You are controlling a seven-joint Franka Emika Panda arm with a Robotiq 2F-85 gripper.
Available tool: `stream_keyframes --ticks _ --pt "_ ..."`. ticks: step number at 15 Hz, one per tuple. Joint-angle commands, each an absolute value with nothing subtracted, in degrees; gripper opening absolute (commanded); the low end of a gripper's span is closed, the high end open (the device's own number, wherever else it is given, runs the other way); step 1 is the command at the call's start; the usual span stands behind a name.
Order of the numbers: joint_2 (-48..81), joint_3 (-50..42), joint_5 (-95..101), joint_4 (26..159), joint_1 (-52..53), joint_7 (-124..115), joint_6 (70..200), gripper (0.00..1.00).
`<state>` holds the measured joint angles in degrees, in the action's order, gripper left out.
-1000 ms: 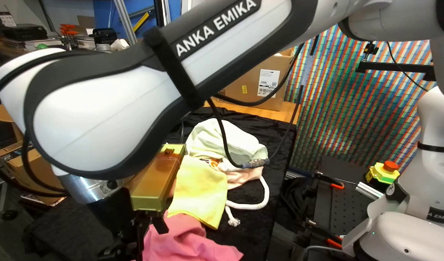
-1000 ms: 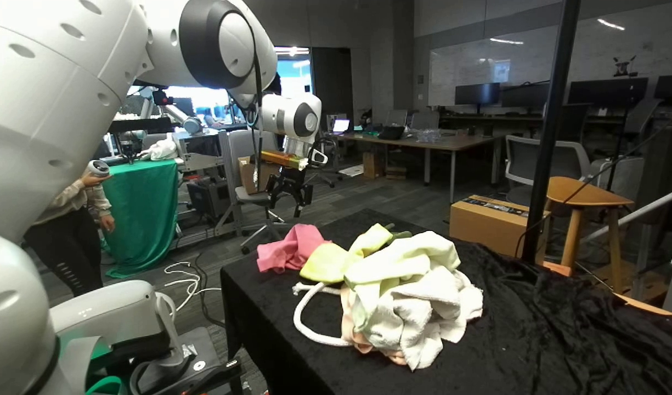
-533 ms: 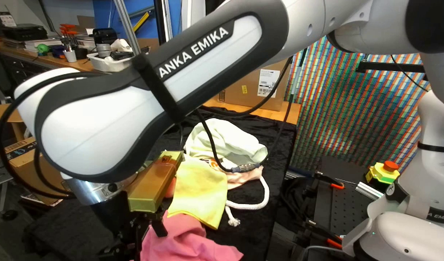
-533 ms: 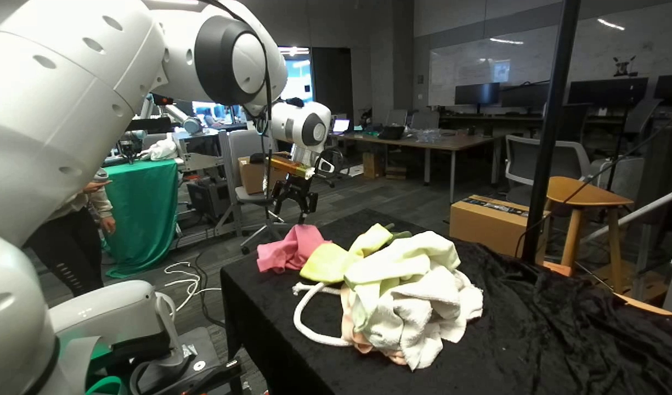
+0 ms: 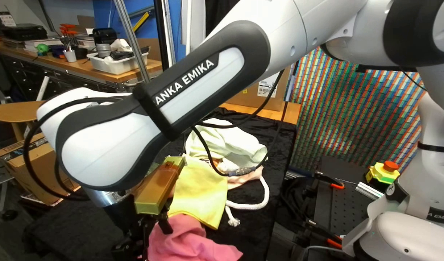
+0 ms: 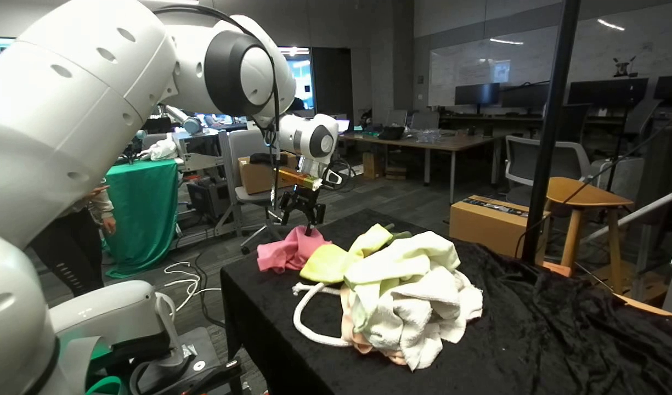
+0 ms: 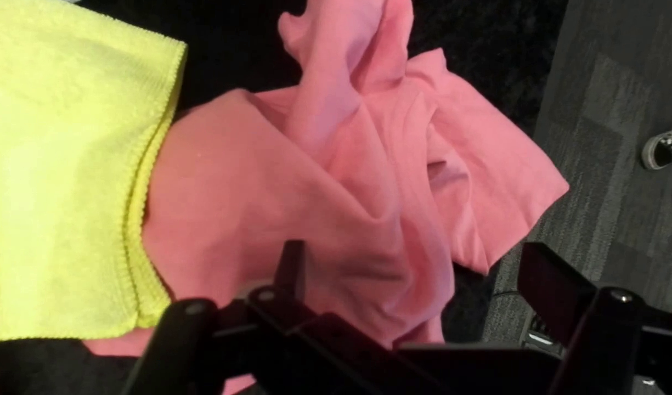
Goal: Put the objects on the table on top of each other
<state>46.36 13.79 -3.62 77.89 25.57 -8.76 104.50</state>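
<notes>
A crumpled pink cloth (image 5: 196,246) lies at the table's end; it also shows in an exterior view (image 6: 283,255) and the wrist view (image 7: 231,181). A yellow cloth (image 7: 67,164) overlaps its edge, also visible in both exterior views (image 5: 200,188) (image 6: 327,264). Beside it is a heap with a pale green cloth (image 6: 407,260), a white towel (image 6: 429,307), a peach cloth (image 5: 245,178) and a white rope (image 6: 308,323). My gripper (image 7: 414,247) is open and empty, just above the pink cloth; one fingertip overlaps the cloth in an exterior view (image 6: 303,216). I cannot tell whether it touches.
The table has a rumpled black cover (image 6: 544,340). A black pole (image 6: 547,131) stands by its far edge, with a cardboard box (image 6: 489,227) beyond. Another cardboard box (image 5: 240,98) is at the table's back. The arm's cable (image 5: 207,152) hangs in front of the heap.
My gripper has moved down toward the pink cloth and slightly sideways, to the right in both exterior views. It stays open. The cloths have not moved.
</notes>
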Motion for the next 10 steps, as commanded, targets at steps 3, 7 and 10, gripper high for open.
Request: stream_keyframes --ticks 3,7,10 --pt "48.4 11.4 -0.3 76.1 27.5 -10.8 105.3 1.0" --pt "49.0 10.3 2.1 76.0 28.3 -12.4 105.3 1.0" --pt "49.0 10.0 3.4 76.2 28.6 -12.6 105.2 0.74"
